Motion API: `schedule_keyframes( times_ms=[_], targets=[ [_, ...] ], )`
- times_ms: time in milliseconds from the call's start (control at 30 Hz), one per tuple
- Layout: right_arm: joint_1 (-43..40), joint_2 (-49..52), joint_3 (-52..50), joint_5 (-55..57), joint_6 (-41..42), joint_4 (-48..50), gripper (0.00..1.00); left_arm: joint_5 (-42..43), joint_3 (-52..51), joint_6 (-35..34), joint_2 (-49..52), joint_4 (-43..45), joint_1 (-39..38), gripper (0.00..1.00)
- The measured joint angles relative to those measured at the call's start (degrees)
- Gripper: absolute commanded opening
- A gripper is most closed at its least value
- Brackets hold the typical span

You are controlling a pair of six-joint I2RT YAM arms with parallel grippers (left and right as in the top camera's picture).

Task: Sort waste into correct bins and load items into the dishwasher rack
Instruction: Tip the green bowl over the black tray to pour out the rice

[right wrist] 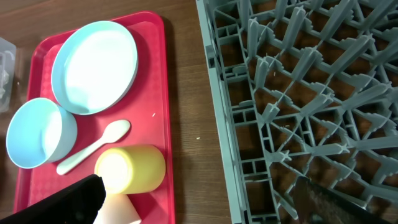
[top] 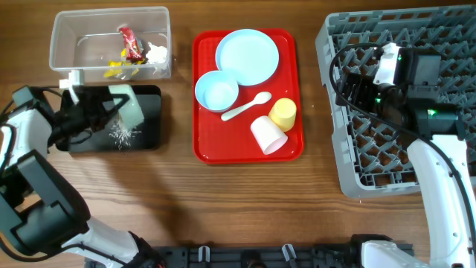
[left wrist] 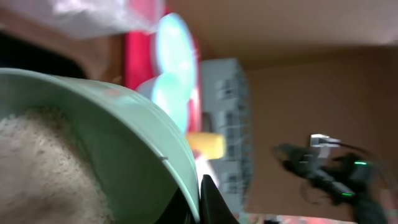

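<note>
White-shelled arms with black joints, black cables and green lights.

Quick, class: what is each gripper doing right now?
Left gripper: jaws shut on the pale green bowl, tilted over the black tray.
Right gripper: jaws open, empty, above the dishwasher rack.

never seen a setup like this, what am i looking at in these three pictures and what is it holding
This is a two-armed robot at a table. One picture looks down from above; the other two come from wrist cameras. The left gripper holds a green bowl tipped over a black tray, where rice lies; more shows inside the bowl. Next to it, a clear tub has wrappers and a tissue. A red tray carries a plate, blue bowl, spoon, yellow cup and white cup. The right gripper is open and empty over a grey rack.
</note>
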Motion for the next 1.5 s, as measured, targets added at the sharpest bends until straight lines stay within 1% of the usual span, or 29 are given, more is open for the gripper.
schedule_keyframes(
  times_ms=[133,267,933,967,1033,1133,1233,1333,1400,1500],
  targets=[
    [0.0,0.0,0.0,0.0,0.0,0.0,1.00,8.7,0.0,0.0,0.0,0.1,1.1,0.04],
    [0.0,0.0,0.0,0.0,0.0,0.0,1.00,11.7,0.0,0.0,0.0,-0.8,1.1,0.04],
    [0.0,0.0,0.0,0.0,0.0,-0.2,1.00,12.5,0.0,0.0,0.0,-0.8,1.1,0.04],
    [0.0,0.0,0.0,0.0,0.0,-0.2,1.00,12.5,0.0,-0.3,0.0,-1.1,1.1,0.04],
    [0.0,0.0,0.0,0.0,0.0,-0.4,1.00,12.5,0.1,-2.9,0.0,-4.7,1.1,0.04],
    [0.0,0.0,0.0,0.0,0.0,-0.3,1.00,12.6,0.1,-4.8,0.0,-3.0,1.3,0.04],
    [0.0,0.0,0.0,0.0,0.0,-0.4,1.00,12.7,0.1,-7.8,0.0,-3.5,1.6,0.04],
    [0.0,0.0,0.0,0.0,0.0,-0.4,1.00,12.7,0.3,-8.7,0.0,-7.8,1.6,0.04],
    [0.0,0.0,0.0,0.0,0.0,-0.4,1.00,12.7,0.3,-9.0,0.0,-7.0,1.6,0.04],
    [0.0,0.0,0.0,0.0,0.0,-0.4,1.00,12.6,0.3,-8.7,-0.2,-2.6,1.1,0.04]
  ],
)
